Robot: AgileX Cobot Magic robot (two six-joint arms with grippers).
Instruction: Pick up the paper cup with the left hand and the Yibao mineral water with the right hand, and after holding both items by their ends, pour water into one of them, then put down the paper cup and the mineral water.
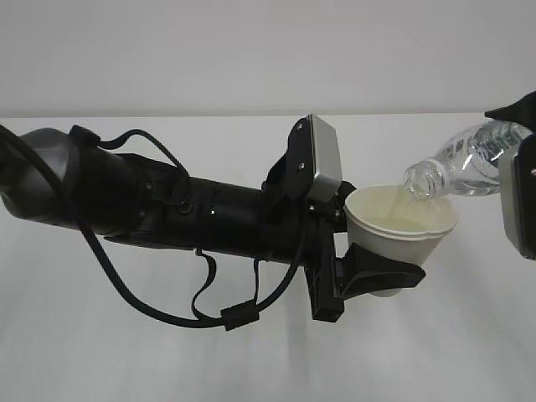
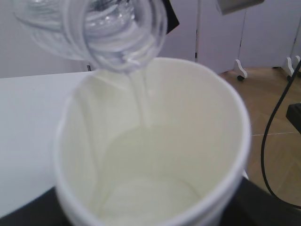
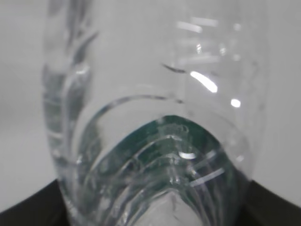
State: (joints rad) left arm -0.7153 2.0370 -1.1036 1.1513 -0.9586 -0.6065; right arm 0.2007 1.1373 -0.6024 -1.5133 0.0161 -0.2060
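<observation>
While the left fingers clamp the paper cup low on its body, the right fingers grip the tilted Yibao mineral water, neck over the rim; pouring is underway, and setting both on the table remains

bottle mouth — above cup

A plain white table met a pale wall; beyond its far right corner lay wooden floor with white wheeled stand feet.
</observation>
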